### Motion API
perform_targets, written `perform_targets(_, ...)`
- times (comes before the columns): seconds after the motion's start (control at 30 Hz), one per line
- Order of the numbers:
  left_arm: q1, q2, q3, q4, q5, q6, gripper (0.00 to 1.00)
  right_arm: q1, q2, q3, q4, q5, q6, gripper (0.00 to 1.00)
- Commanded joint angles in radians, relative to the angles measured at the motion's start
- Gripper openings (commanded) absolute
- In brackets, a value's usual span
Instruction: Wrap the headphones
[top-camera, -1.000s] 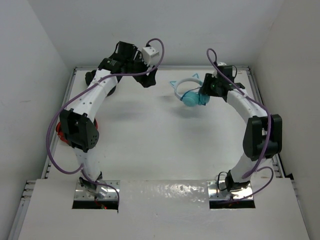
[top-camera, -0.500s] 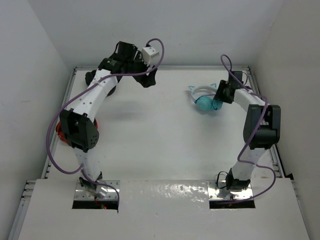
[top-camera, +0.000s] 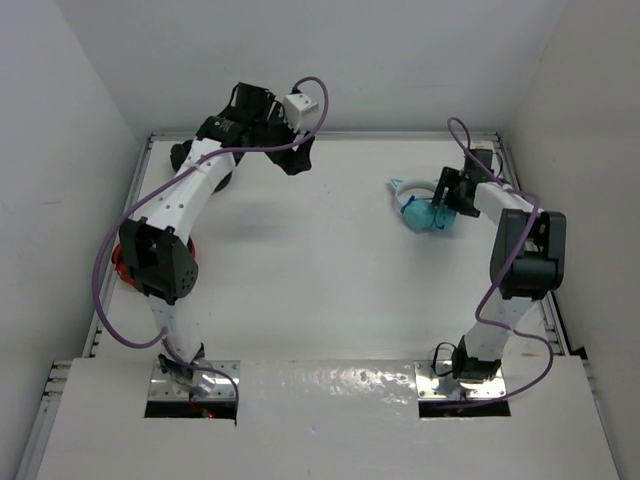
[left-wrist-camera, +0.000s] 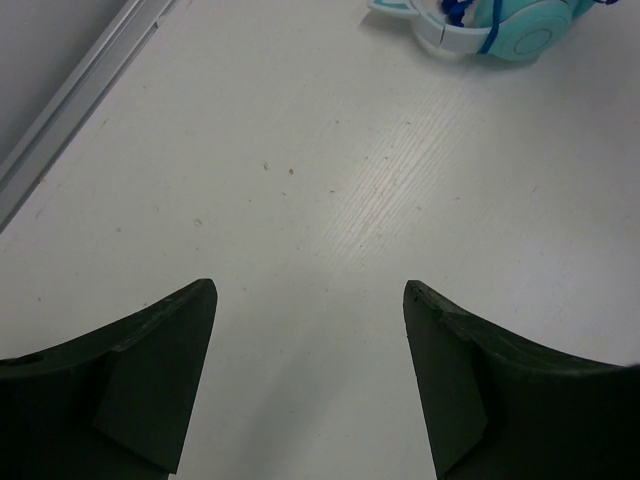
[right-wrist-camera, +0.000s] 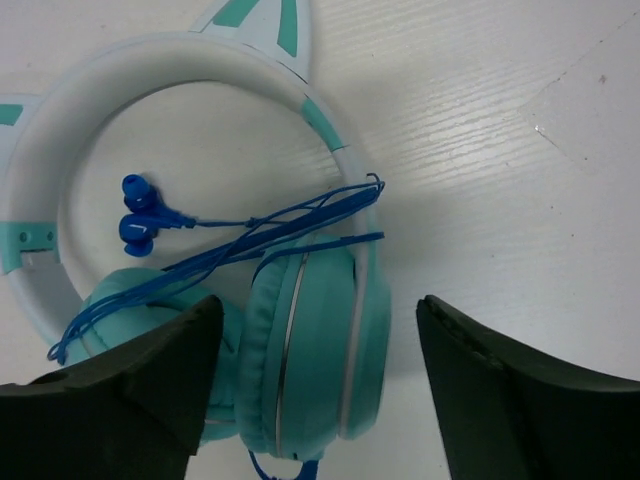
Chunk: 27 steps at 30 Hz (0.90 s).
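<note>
The teal headphones (top-camera: 418, 212) lie on the white table at the back right, with the pale cat-ear headband (right-wrist-camera: 180, 70) away from my right gripper. The thin blue cable (right-wrist-camera: 250, 235) is looped over the earcups, and its blue earbuds lie inside the headband arc. My right gripper (right-wrist-camera: 318, 390) is open, its jaws on either side of one earcup (right-wrist-camera: 310, 340) without pinching it. My left gripper (left-wrist-camera: 310, 380) is open and empty over bare table at the back left (top-camera: 295, 160). The headphones also show far off in the left wrist view (left-wrist-camera: 500, 25).
A red object (top-camera: 120, 265) shows at the table's left edge, partly hidden behind the left arm. A metal rail (left-wrist-camera: 70, 100) borders the table, and white walls close in at the back and both sides.
The right gripper and the headphones have moved right and slightly nearer, from the back middle to the back right. The left arm has not moved.
</note>
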Motion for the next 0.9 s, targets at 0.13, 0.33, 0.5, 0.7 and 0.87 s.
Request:
perform_targets(0.13, -0.007, -0.055, 0.027, -0.006, -0.003, 0.004, 0.73, 0.001, -0.232, -0.011, 0.005, 0.045, -0.019, 0.88)
perform_targets(0.33, 0.013, -0.123, -0.022, -0.02, -0.14, -0.011, 0.7, 0.002, -0.455, -0.122, -0.018, 0.135, 0.104, 0.99)
perform_targets(0.5, 0.09, -0.279, -0.274, -0.033, -0.215, 0.042, 0.7, -0.001, -0.655, -0.365, 0.014, 0.232, 0.133, 0.99)
perform_targets(0.7, 0.19, -0.624, -0.753, 0.234, -0.331, 0.012, 0.7, 0.001, -0.92, -0.676, 0.041, 0.326, 0.323, 0.99)
perform_targets(0.87, 0.19, -0.905, -1.24, 0.547, -0.364, 0.004, 0.72, 0.001, -1.026, -0.768, -0.035, 0.296, 0.359, 0.99)
